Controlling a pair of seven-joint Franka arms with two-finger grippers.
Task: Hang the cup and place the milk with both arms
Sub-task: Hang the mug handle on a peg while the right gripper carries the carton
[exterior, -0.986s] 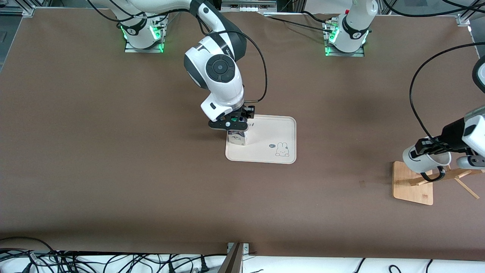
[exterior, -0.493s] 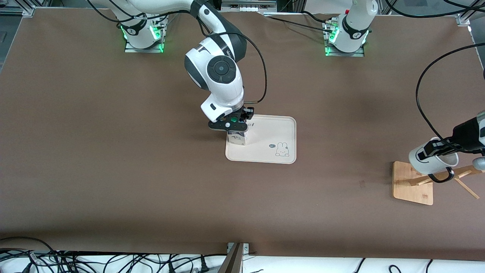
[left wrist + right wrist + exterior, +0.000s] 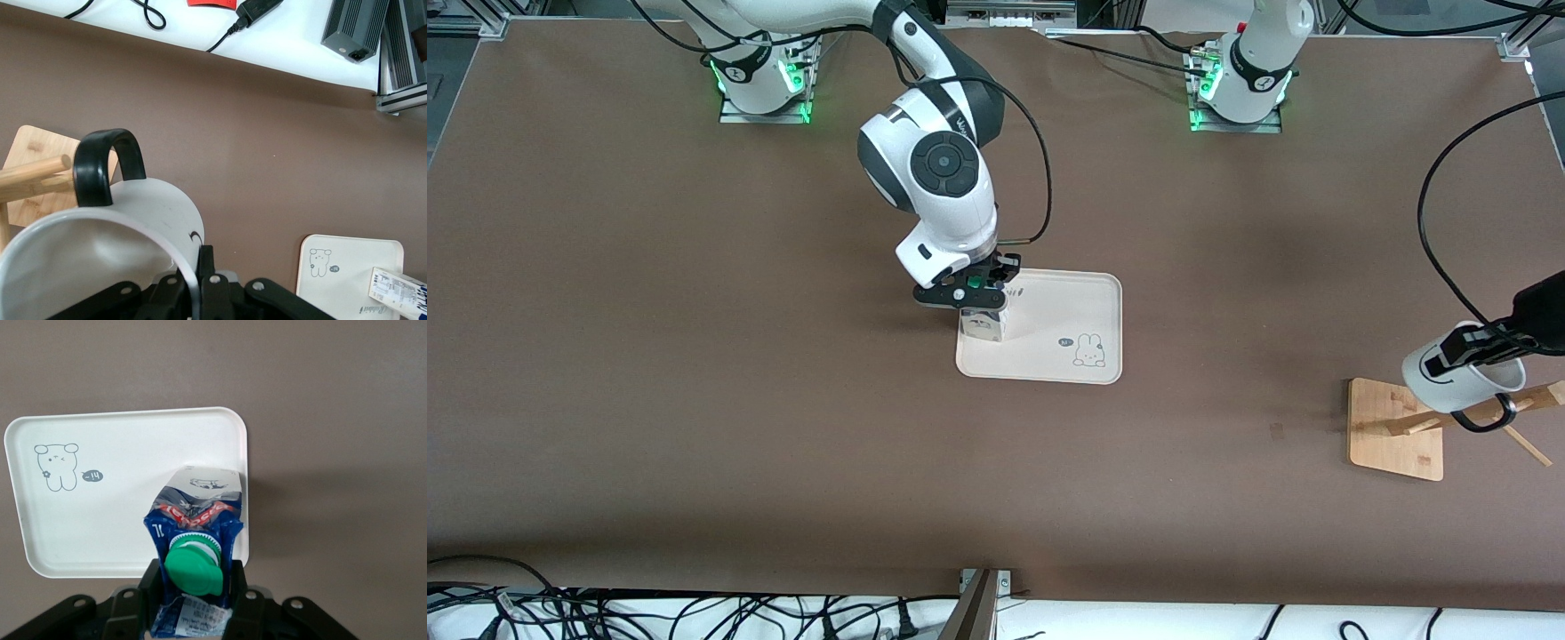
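Note:
My left gripper (image 3: pixel 1479 348) is shut on the rim of the white cup (image 3: pixel 1456 380) and holds it tilted over the wooden rack (image 3: pixel 1394 433). The cup's black handle (image 3: pixel 1492 414) is at a wooden peg (image 3: pixel 32 170). In the left wrist view the gripper (image 3: pixel 199 280) pinches the cup's wall (image 3: pixel 100 247), and the handle (image 3: pixel 107 163) is beside the peg's tip. My right gripper (image 3: pixel 970 294) is shut on the blue and white milk (image 3: pixel 983 325), upright at the edge of the cream tray (image 3: pixel 1049 307). In the right wrist view the gripper (image 3: pixel 193 595) clamps the milk (image 3: pixel 197 520) below its green cap (image 3: pixel 193 568).
The tray (image 3: pixel 100 520) has a rabbit drawing (image 3: pixel 1088 349) near its corner toward the front camera. The rack's flat base (image 3: pixel 30 150) lies near the left arm's end of the table. Black cables run from both arms above the brown table.
My left gripper has carried the cup toward the left arm's end of the table, bringing its handle along the rack's peg. The right gripper and milk have barely moved.

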